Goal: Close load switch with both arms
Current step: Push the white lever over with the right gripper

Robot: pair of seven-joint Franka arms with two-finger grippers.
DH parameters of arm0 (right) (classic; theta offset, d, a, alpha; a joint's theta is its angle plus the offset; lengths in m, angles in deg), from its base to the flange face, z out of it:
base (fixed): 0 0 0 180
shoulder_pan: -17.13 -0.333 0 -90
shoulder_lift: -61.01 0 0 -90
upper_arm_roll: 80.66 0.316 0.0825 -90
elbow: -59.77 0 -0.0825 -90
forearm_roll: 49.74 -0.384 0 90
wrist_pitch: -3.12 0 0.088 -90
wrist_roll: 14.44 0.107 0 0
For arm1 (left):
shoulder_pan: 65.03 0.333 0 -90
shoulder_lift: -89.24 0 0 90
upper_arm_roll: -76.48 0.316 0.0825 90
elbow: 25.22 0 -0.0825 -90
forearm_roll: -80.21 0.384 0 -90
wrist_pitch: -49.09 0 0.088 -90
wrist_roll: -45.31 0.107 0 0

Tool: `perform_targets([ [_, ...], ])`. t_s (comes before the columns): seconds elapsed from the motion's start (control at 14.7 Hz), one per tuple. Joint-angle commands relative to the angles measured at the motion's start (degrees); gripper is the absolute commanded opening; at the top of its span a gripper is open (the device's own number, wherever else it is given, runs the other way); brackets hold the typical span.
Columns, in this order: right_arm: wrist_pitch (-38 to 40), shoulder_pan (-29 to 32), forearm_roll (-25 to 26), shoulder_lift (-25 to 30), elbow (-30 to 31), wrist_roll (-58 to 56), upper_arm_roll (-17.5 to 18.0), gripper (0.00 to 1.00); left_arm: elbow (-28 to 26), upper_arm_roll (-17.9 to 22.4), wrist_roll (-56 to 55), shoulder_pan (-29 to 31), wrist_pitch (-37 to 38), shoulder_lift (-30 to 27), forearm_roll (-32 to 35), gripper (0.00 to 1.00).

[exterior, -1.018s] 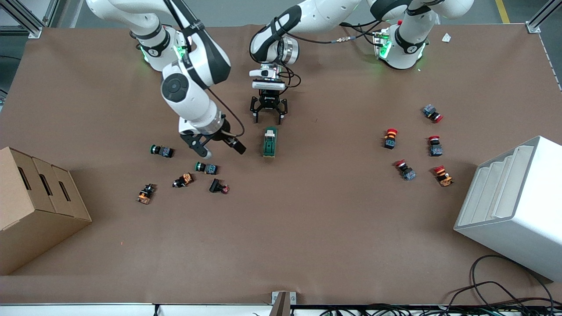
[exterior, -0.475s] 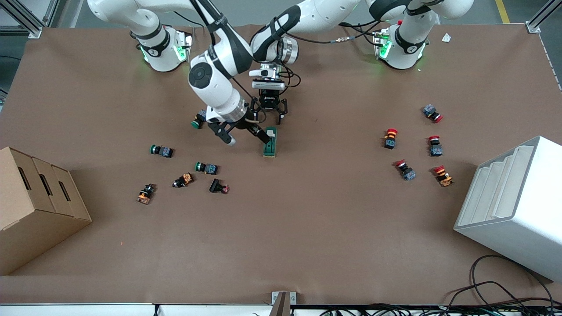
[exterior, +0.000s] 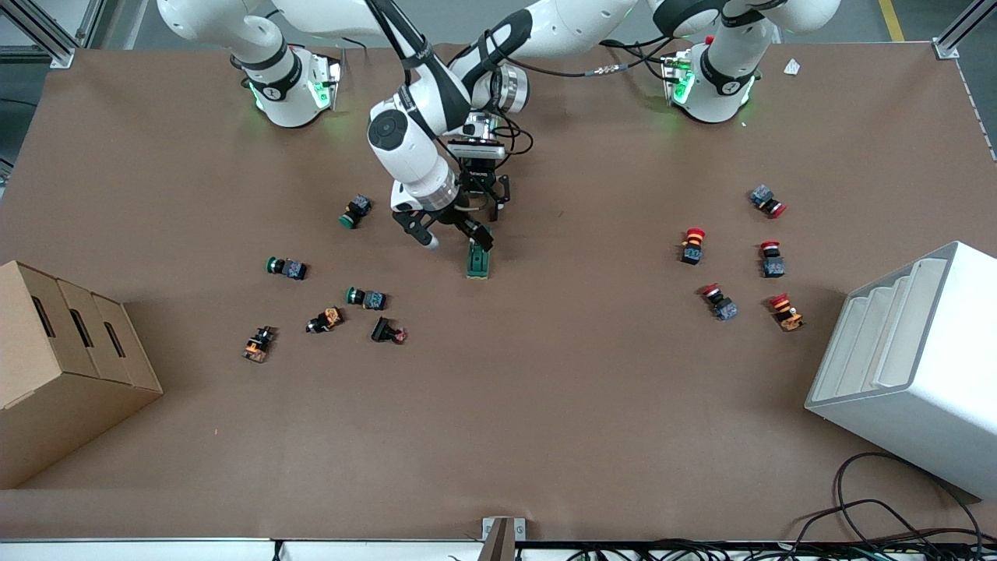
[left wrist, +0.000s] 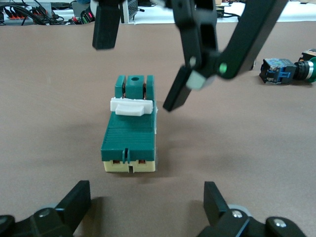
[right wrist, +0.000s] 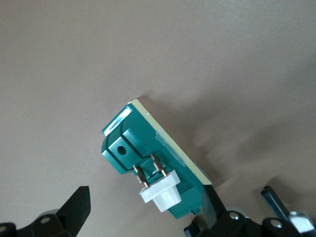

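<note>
The load switch [exterior: 478,261], a dark green block on a cream base, lies mid-table between the two bases. Its white lever [right wrist: 163,195] stands raised on two copper blades at the end farther from the front camera. My right gripper [exterior: 456,236] hangs open over that lever end. One finger [right wrist: 213,207] is close beside the switch's side, the other [right wrist: 74,210] well clear. My left gripper [left wrist: 145,205] waits open just above the table, off the end of the load switch [left wrist: 131,133] farther from the front camera, with nothing between its fingers.
Green-capped push buttons [exterior: 355,210] [exterior: 287,268] [exterior: 366,298] and others lie toward the right arm's end. Red-capped ones [exterior: 692,245] [exterior: 773,259] lie toward the left arm's end. A cardboard box [exterior: 62,358] and a white bin [exterior: 911,366] stand at the table's two ends.
My right arm has swung from over the green push buttons across to the load switch, uncovering one button. The left gripper and the switch have stayed put.
</note>
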Motion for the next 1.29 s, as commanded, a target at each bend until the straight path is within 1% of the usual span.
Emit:
perform_targets([
  [0.0, -0.89, -1.47, -1.31, -0.18, -0.34, 0.13, -0.57, 1.00, 1.38, -0.56, -1.63, -1.89, -2.89, 4.21, -2.30, 1.00],
  [0.41, -3.96, -2.79, -1.31, -4.13, -2.89, 0.22, -0.57, 1.00, 1.38, -0.56, -1.54, -1.89, -2.72, 4.21, -2.30, 1.00],
  [0.81, -4.23, -3.41, -1.40, -5.72, -4.56, 0.31, -0.57, 1.00, 1.38, -0.56, -1.45, -1.98, -2.72, 4.04, -2.83, 1.00],
  [1.22, -3.35, -0.87, -1.40, -5.72, -7.02, -0.30, -0.66, 1.00, 1.47, -0.56, -1.45, -1.98, -2.72, 4.04, -2.83, 1.00],
])
